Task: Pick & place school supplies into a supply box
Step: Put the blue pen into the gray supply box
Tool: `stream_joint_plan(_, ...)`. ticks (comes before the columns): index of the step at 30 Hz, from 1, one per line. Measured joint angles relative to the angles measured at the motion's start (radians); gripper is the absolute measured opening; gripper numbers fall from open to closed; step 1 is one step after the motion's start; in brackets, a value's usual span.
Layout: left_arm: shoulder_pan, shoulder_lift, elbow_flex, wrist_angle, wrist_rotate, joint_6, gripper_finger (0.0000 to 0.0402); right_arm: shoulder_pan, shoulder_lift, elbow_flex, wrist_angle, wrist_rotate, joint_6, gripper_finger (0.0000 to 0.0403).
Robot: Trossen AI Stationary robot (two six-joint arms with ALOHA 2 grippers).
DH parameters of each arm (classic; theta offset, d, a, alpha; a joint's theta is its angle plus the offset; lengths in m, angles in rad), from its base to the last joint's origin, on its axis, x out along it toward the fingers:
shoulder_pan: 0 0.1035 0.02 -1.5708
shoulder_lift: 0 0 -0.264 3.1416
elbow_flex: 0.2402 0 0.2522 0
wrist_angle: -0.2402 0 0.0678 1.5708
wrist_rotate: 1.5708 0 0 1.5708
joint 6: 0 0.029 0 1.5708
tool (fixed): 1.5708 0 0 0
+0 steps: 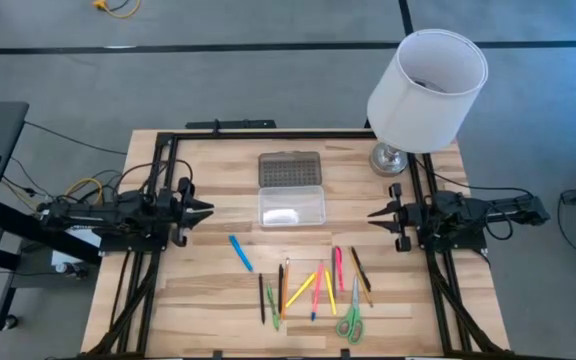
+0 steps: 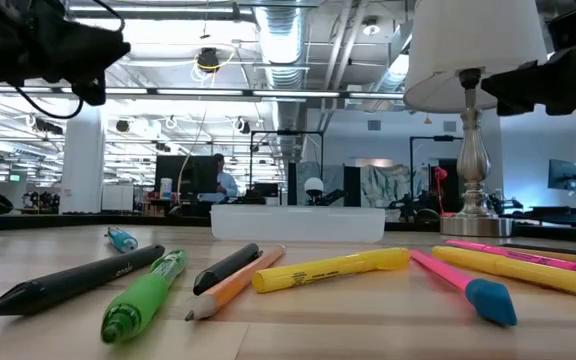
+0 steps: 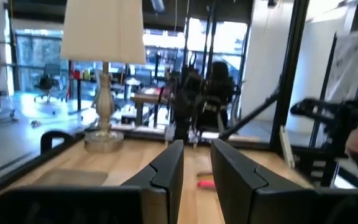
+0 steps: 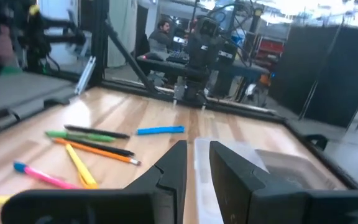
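High view: supply box (image 1: 291, 205) at centre seemingly empty, school supplies (image 1: 313, 288) all below it on the tabletop (image 1: 208, 290); left claw (image 1: 204, 210) and right claw (image 1: 376, 214) slightly parted, empty.

Your wooden table (image 1: 198, 290) carries an open clear supply box (image 1: 291, 206) near centre, its dotted lid (image 1: 290, 168) lying flat toward twelve o'clock. A lamp (image 1: 423, 85) stands at two o'clock. Toward six o'clock lie a blue marker (image 1: 240, 252), apart from the rest, then scattered pens and pencils (image 1: 308, 285) and green-handled scissors (image 1: 351, 318).
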Motion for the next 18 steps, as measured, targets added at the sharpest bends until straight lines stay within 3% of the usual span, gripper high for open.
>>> stream_joint_plan(4,0.000,0.031,0.000,-0.047,-0.029,0.062,0.0077,0.000,0.000,0.000,0.035,0.000,-0.013,0.0065)
stream_joint_plan(8,0.000,0.075,-0.001,0.120,-0.076,0.082,0.0077,0.000,0.000,0.000,0.087,0.000,-0.083,0.0065)
stream_joint_plan(13,0.000,0.108,-0.002,0.212,0.028,0.101,0.0077,0.000,0.000,0.009,0.190,-0.001,-0.135,0.0065)
stream_joint_plan(18,0.000,0.181,-0.002,0.210,0.089,0.090,0.0077,0.000,0.000,0.016,0.209,-0.001,-0.043,0.0065)
